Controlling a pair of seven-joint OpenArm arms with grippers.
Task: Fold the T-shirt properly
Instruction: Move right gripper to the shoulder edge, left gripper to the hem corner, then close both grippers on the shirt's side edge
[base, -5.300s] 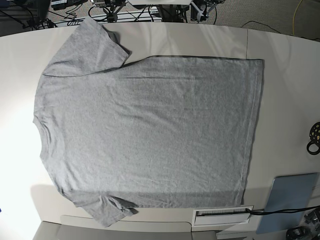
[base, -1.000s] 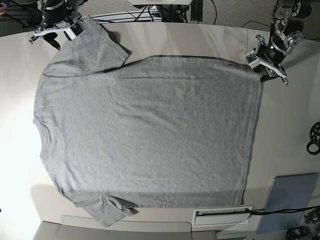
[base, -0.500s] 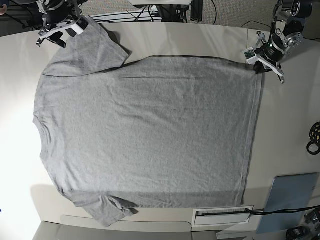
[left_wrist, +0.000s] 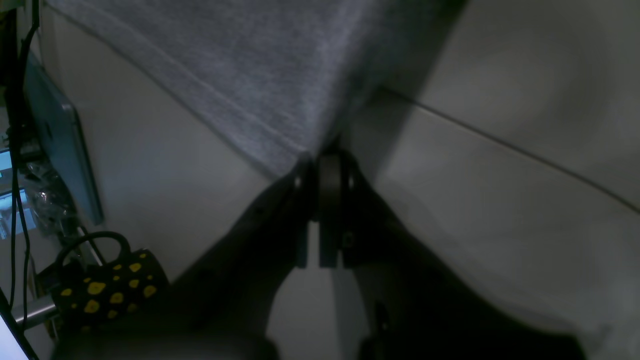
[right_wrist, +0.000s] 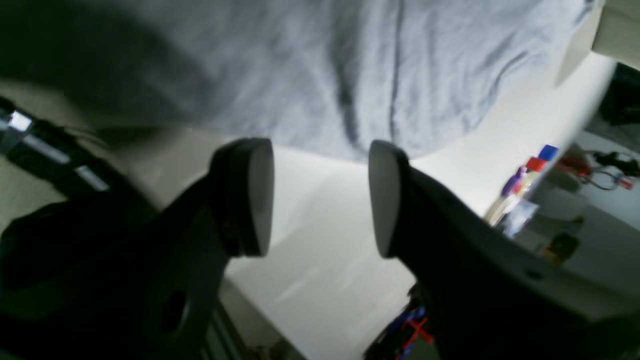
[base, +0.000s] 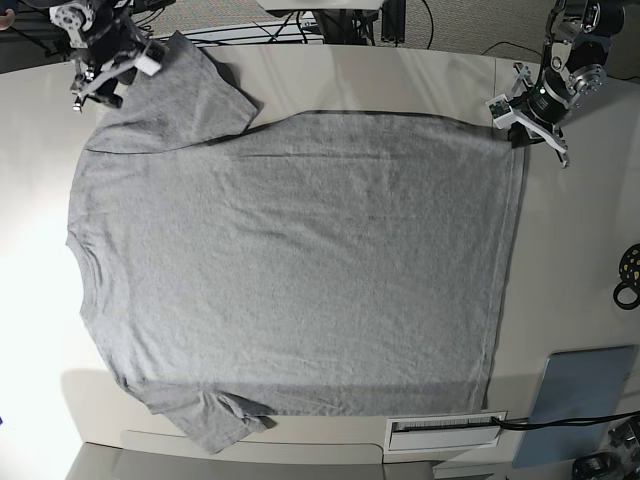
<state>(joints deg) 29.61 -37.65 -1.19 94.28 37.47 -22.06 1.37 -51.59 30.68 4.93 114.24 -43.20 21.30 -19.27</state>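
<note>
- The T-shirt (base: 290, 270) lies flat, filling the table (base: 580, 250).
- Left gripper (left_wrist: 320, 167), at 1 o'clock, has its jaws pinched on the hem corner.
- Right gripper (right_wrist: 320, 195), at 11 o'clock, hovers partly open beside the sleeve; it should seat deep before lifting.

You can't see the hem corner of the heather-grey cotton T-shirt (left_wrist: 280, 75) where the left gripper (left_wrist: 320, 172) covers it. At the base view's right edge, the black yellow-spotted mug (base: 629, 276) is cut off. The right wrist view's coloured clutter (right_wrist: 525, 185) blurs beyond telling.
</note>
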